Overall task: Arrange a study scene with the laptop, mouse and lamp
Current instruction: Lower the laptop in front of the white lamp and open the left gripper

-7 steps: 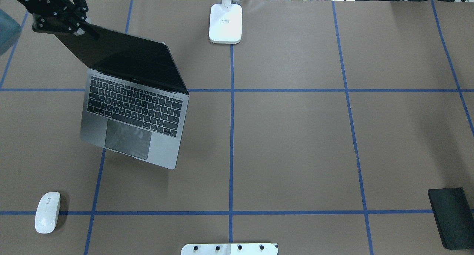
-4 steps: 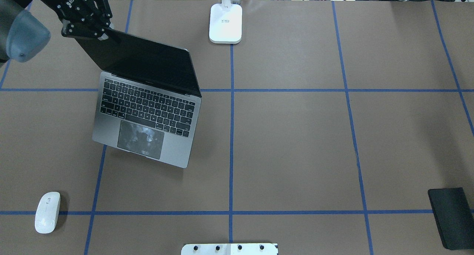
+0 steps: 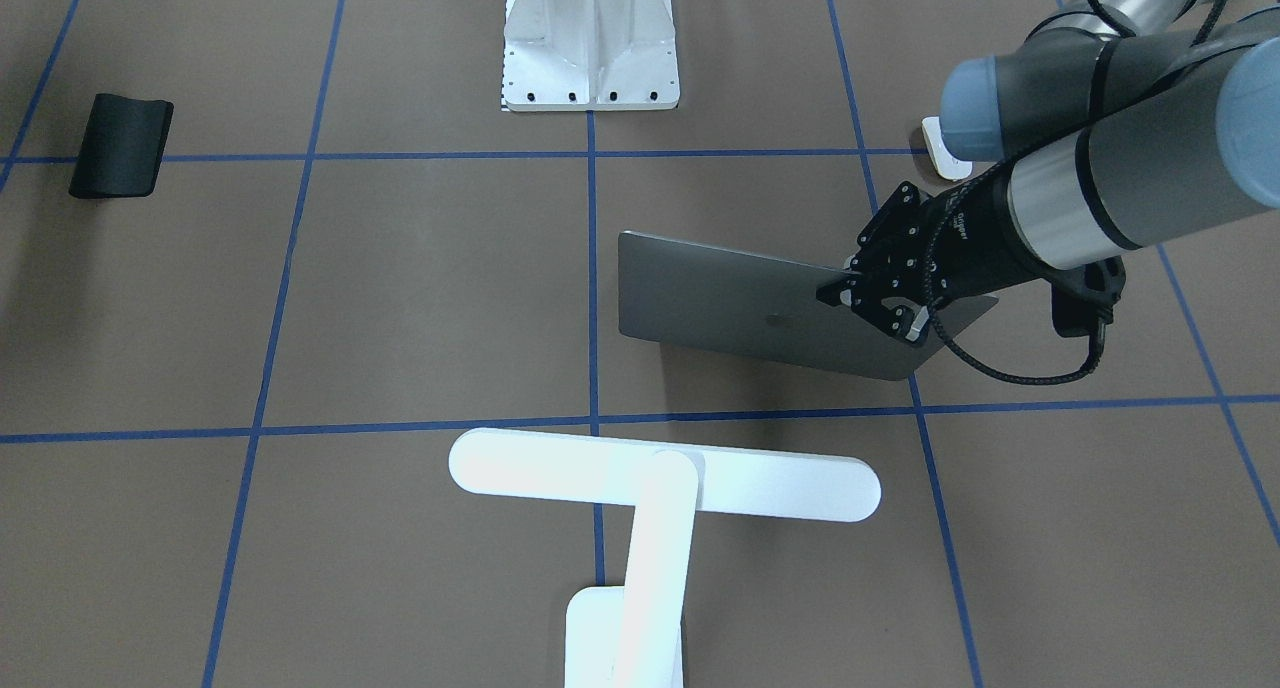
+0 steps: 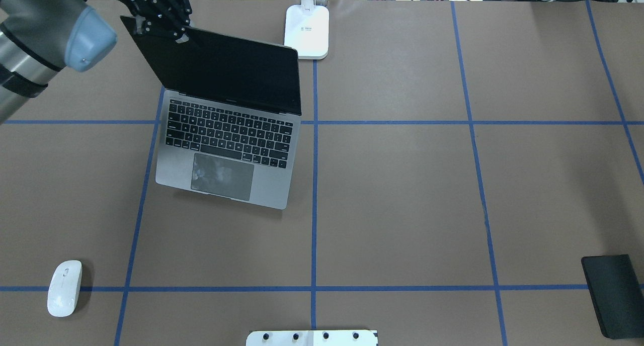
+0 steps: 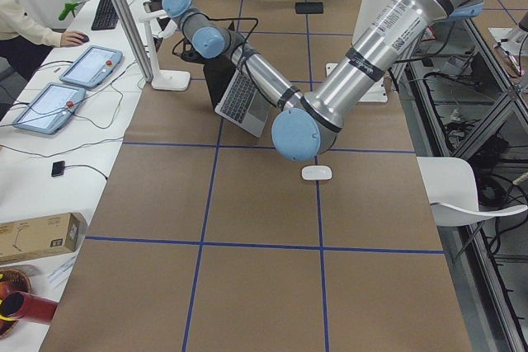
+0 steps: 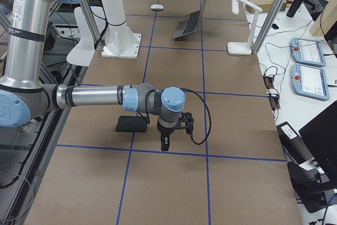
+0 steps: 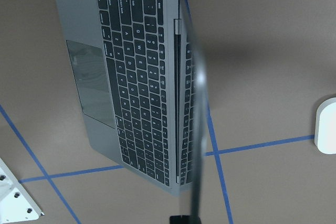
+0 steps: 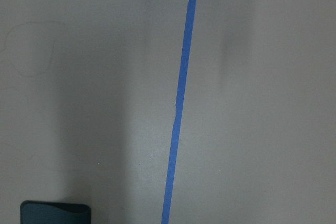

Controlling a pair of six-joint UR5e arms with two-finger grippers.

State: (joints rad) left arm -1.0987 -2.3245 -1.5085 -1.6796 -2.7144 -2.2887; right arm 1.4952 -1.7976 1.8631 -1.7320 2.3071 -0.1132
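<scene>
The space-grey laptop (image 4: 226, 155) hangs open over the table's left half, its base skewed to the grid. My left gripper (image 4: 161, 26) is shut on the far edge of the laptop's lid (image 3: 740, 308), also seen from the front (image 3: 880, 298). The left wrist view shows the keyboard (image 7: 136, 108) with the lid edge-on. The white mouse (image 4: 64, 288) lies at the near left, apart from both. The white T-shaped lamp (image 3: 660, 483) stands at the far middle, its base (image 4: 306, 31) just right of the lid. My right gripper (image 6: 165, 143) hangs low over bare table; it is open.
A thin black mat (image 4: 614, 295) lies at the near right, beside the right arm. A white ribbed bolted mount (image 4: 312, 337) sits at the near middle edge. Blue tape lines grid the brown table cover (image 4: 402, 195).
My left gripper has moved right along the far side, holding the lid. The laptop has been carried right and a little farther away, turning slightly. The mouse, lamp and mat have not moved.
</scene>
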